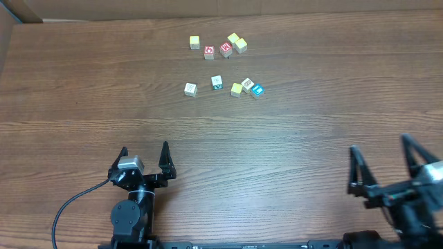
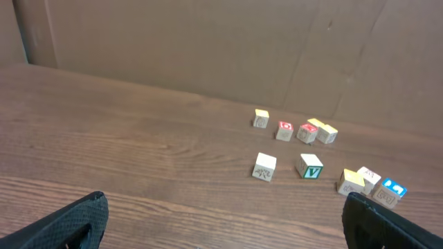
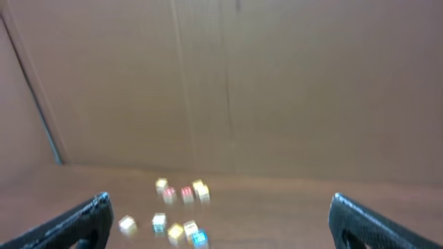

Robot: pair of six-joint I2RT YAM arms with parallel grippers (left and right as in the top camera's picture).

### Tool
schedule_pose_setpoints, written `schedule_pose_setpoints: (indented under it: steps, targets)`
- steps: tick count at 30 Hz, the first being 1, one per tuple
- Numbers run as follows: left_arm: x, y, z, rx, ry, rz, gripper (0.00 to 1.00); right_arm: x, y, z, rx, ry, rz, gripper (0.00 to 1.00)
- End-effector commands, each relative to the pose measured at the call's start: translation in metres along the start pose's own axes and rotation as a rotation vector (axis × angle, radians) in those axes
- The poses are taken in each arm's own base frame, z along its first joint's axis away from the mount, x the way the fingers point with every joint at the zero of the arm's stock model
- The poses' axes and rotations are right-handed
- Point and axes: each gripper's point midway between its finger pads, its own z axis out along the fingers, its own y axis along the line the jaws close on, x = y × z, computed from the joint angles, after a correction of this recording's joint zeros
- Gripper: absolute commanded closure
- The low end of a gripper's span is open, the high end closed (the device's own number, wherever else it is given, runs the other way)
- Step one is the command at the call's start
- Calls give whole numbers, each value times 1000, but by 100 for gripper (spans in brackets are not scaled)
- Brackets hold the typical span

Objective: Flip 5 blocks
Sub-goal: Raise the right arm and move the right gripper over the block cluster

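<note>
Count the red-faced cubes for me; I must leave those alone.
2, side by side in the far cluster: left red-faced cube, right red-faced cube. None appears hidden.

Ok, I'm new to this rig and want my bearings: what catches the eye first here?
Ten cubes lie scattered far out on the table, in two rows; two red-faced ones in the back row and a blue one at the front row's right end stand out. The left arm waits at the near edge and the right arm is moving, both with jaws wide open and empty.
</note>
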Motion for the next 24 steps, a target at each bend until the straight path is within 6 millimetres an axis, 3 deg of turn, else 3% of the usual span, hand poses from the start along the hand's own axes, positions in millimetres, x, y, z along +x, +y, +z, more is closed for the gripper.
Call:
schedule_pose_setpoints:
  steps: [1,6,10,14,18,21,24]
  targets:
    - [0,0,0,1,-5,25,0,-47,5,10,2,44,10,0]
    - [0,0,0,1,-5,25,0,-79,4,40,26,246,42,0]
    - [0,0,0,1,-5,25,0,-71,-3,81,50,484,80,0]
    - [0,0,0,1,-5,25,1,-42,6,125,-30,714,156,0]
    - [0,0,0,1,-5,25,0,-7,29,175,-211,858,277,0]
    - [0,0,0,1,-5,25,0,31,34,205,-278,969,361,0]
    - [0,0,0,1,-5,25,0,77,35,219,-274,1122,444,0]
